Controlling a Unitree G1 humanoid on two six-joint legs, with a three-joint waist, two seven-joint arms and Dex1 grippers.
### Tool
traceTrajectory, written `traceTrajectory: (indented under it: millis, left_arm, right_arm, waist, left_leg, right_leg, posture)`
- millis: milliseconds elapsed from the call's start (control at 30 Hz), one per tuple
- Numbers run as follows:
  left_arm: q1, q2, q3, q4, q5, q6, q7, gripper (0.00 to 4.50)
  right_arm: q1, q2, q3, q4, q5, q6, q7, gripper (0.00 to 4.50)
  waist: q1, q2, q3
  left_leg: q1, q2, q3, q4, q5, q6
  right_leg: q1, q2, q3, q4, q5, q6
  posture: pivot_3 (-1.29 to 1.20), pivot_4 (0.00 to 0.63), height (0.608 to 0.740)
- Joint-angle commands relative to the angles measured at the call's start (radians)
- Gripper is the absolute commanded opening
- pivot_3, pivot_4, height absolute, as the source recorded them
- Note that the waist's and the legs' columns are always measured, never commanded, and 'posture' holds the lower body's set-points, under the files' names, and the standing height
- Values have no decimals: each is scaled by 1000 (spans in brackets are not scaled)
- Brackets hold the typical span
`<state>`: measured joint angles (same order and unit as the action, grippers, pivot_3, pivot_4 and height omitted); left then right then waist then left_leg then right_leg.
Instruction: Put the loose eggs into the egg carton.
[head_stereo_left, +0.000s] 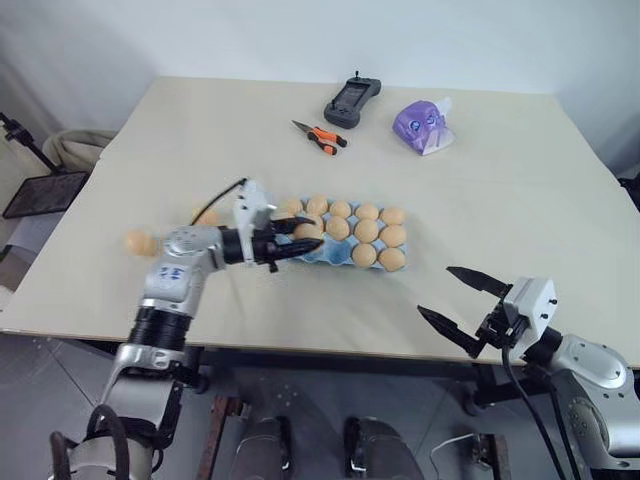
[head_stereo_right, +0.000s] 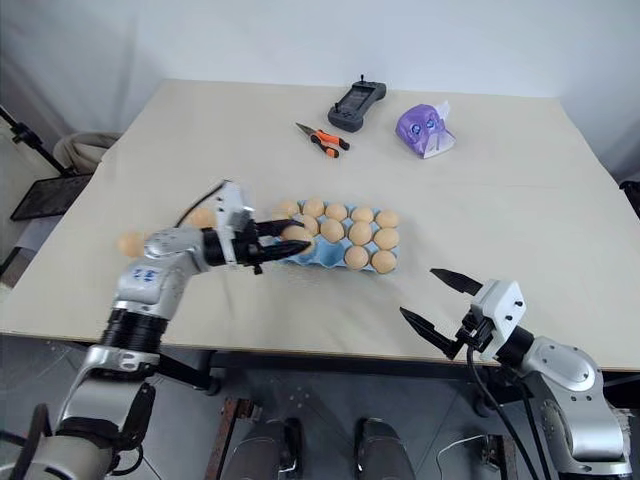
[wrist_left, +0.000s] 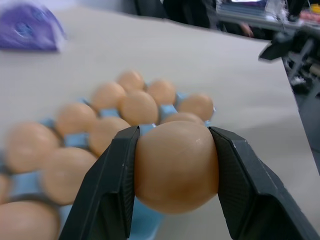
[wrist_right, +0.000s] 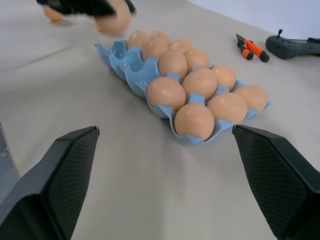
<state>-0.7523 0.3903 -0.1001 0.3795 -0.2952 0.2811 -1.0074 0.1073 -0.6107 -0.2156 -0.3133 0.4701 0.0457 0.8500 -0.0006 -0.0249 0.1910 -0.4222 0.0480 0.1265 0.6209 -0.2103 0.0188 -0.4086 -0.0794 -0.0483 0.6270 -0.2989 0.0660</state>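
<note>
The left pincer (head_stereo_left: 290, 238) grips an egg (wrist_left: 176, 166) over the egg carton's (wrist_right: 131, 70) empty end, so next it likely lowers it into a free cup just beneath, while the right pincer (head_stereo_left: 462, 308) waits open.

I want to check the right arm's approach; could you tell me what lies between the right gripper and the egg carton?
Only bare table lies between the open right gripper and the egg carton, as the right wrist view shows.
</note>
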Motion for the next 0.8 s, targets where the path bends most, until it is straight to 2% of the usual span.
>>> traceTrajectory:
  millis: [33,200,467,667,800]
  left_arm:
    - [-50,-28,-4,61,23,-60,-11,1867]
    - [-67,-71,2,123,27,-105,-25,1867]
    - [-63,-100,23,132,55,-179,21,4418]
    - [-16,-43,108,78,33,-244,74,4465]
    - [121,32,246,-51,-25,-280,127,4465]
  right_arm:
    - [37,4,-52,-49,16,-15,-15,4500]
    - [61,14,-57,-65,14,-19,-31,4500]
    - [54,27,-34,-66,10,-21,-24,4500]
    - [23,20,-15,-45,11,-20,6,4500]
    - [-24,18,3,-7,12,-18,35,4500]
  waist:
    - [0,0,0]
    - [-1,0,0]
    - [-1,0,0]
    - [-6,0,0]
    - [-17,0,0]
  left_leg:
    - [0,0,0,0,0,0]
    - [0,0,0,0,0,1]
    - [0,0,0,1,0,1]
    - [0,1,0,1,0,1]
    - [0,1,0,0,0,2]
  right_leg:
    - [0,0,0,0,0,0]
    - [0,1,0,0,0,0]
    - [0,0,-1,0,0,0]
    - [0,1,0,0,0,0]
    - [0,1,0,1,0,0]
  posture:
    - [0,150,740]
    - [0,150,740]
    - [0,150,740]
    - [0,150,740]
    - [0,150,740]
